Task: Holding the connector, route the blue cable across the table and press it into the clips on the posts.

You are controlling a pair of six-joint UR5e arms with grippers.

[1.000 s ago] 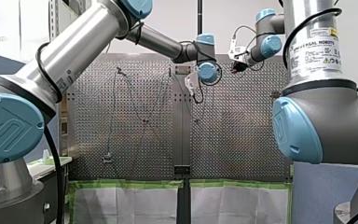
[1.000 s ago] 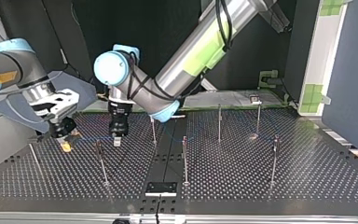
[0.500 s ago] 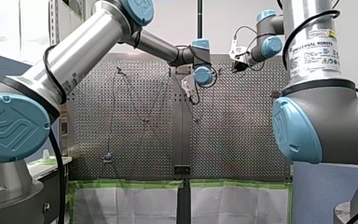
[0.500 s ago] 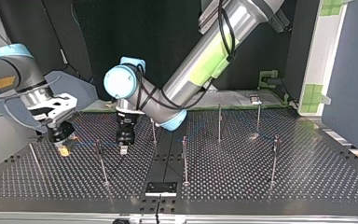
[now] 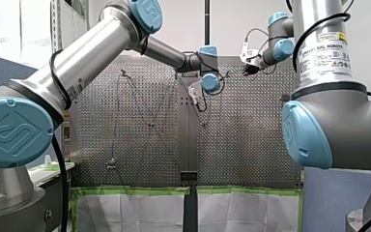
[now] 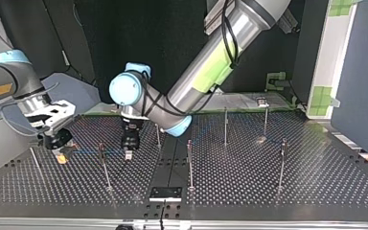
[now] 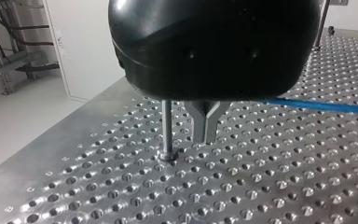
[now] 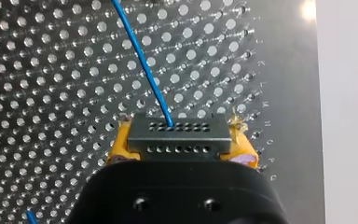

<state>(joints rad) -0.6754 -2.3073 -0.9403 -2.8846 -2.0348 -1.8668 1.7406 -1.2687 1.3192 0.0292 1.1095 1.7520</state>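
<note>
Grey connector clamped between yellow-padded fingers of right gripper; right wrist view shows this grip best. Blue cable leaves connector across perforated worktop. Top view: right gripper at frame's lower left, low over worktop. Left gripper fingers pressed together, tips empty, just beside thin post.

Left gripper closed, pointing down; right gripper pinching connector.

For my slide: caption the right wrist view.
Right gripper clamps the connector between yellow pads, blue cable running ahead across the perforated table.
</note>
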